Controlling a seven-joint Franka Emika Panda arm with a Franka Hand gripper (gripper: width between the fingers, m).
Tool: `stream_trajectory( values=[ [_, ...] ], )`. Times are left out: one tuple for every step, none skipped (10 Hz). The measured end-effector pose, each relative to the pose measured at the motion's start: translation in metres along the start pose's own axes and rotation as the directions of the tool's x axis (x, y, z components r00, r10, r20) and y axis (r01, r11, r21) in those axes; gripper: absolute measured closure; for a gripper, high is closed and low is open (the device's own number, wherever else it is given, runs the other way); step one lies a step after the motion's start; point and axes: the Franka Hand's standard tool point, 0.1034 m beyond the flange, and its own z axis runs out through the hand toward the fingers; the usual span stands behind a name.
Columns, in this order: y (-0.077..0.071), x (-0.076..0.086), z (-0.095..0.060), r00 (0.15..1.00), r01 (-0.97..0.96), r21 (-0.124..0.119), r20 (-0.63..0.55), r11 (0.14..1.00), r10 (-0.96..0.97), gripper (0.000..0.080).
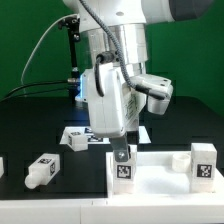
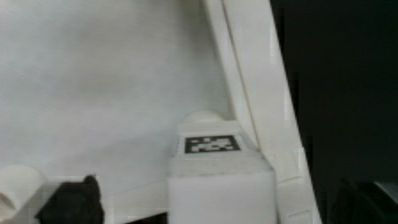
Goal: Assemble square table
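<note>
The gripper hangs straight down over the near corner of the table top; its jaws stand apart, astride an upright leg; in the wrist view one dark finger shows a strip of bare slab between itself and that leg, so nothing appears clamped.

Across the exterior view from left to right: one loose leg lies on its side on the black table; a second loose leg lies a little further back, near the arm; then comes the leg under the gripper, standing at the slab's corner; then the slab itself, flat on the table; at its right side a small stub and a taller leg stand upright.

The parts look like hard, light, rigid plastic with smooth faces, so likely slippery; a leg is probably best taken across its chunky body, squarely, below the rounded tip; the slab seems too broad for the jaws except at an edge.

Each leg carries a black-and-white square tag; no brand or readable writing shows.
</note>
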Motion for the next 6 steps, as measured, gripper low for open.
stream_trajectory(
  values=[
    [0.001, -0.002, -0.001, 1.0, 0.007, 0.0, 0.002, 1.0, -0.007, 0.0151],
    [0.008, -0.009, -0.007, 0.999, 0.043, 0.007, 0.009, 0.999, -0.043, 0.0151],
    [0.027, -0.017, -0.006, 0.998, 0.058, 0.007, 0.01, 0.998, -0.058, 0.0151],
    [0.049, -0.03, -0.003, 0.997, 0.078, -0.018, 0.006, 0.997, -0.078, 0.0151],
    [0.056, -0.038, -0.004, 0.995, 0.096, -0.057, 0.016, 0.994, -0.095, 0.0151],
    [0.054, -0.035, -0.003, 0.996, 0.09, -0.052, 0.015, 0.995, -0.089, 0.0151]
  ],
)
